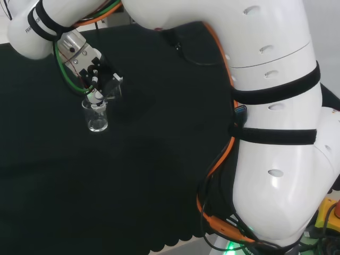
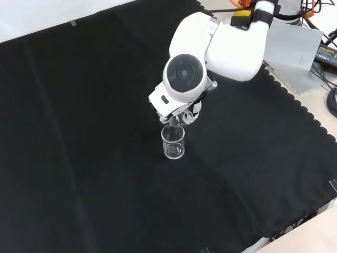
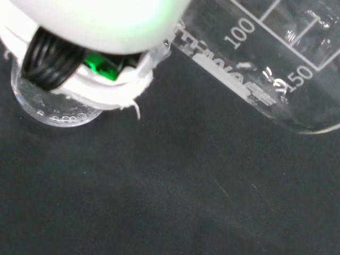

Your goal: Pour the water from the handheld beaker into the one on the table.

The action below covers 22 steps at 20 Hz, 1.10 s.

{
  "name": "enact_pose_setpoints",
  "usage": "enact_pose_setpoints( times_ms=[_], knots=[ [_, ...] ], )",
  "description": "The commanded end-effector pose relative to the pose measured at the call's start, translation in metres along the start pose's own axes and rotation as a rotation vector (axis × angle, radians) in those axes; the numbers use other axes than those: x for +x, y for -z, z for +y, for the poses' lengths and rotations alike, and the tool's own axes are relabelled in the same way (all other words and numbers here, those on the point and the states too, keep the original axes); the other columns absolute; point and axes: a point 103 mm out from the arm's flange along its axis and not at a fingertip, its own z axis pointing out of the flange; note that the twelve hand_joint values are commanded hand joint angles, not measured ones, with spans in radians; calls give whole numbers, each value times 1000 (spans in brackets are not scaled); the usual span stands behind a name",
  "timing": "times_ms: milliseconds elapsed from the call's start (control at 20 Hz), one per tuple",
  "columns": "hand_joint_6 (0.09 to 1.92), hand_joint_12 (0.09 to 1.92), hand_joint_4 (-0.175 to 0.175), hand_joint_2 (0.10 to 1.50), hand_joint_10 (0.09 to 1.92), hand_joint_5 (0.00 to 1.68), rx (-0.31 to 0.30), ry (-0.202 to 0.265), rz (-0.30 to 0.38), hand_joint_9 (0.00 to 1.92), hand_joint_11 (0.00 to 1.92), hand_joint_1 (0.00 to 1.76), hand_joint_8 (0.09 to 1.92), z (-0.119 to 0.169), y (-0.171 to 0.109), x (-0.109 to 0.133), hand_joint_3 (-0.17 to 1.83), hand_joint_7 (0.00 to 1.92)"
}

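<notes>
In the head view my hand [image 1: 85, 61] is curled round a clear handheld beaker [image 1: 112, 88], which is tilted over with its mouth down toward the table beaker [image 1: 98, 118]. That second clear beaker stands upright on the black cloth just below my fingers. From the front, the table beaker [image 2: 172, 143] stands directly under my hand [image 2: 178, 117], most of which is hidden behind the arm's link. Close up in the wrist view, the handheld beaker [image 3: 265, 50] with printed marks lies slanted, and the table beaker [image 3: 53, 109] shows bubbles in water past a finger [image 3: 79, 64].
The arm's big white link with the round grey cap [image 2: 184, 74] stands before the hand in the front view. The cloth's scalloped edge [image 2: 310, 124] runs along the right there. Cables and grey equipment [image 2: 303, 50] lie beyond it.
</notes>
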Motion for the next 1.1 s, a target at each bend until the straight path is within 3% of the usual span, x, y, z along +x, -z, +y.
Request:
enact_pose_setpoints(
  times_ms=[50, 600, 750, 1100],
  knots=[
    [679, 767, -94, 609, 636, 1291, -17, 14, 69, 1537, 1373, 1189, 511, -3, 4, -5, 737, 1643],
    [683, 769, -92, 609, 638, 1290, -93, 46, 305, 1535, 1373, 1188, 515, -12, 13, -19, 738, 1639],
    [685, 768, -90, 610, 638, 1289, -102, 66, 393, 1533, 1372, 1187, 516, -6, 0, -32, 738, 1633],
    [689, 768, -85, 611, 640, 1286, -116, 55, 527, 1531, 1370, 1186, 520, -3, -17, -58, 738, 1627]
  ],
)
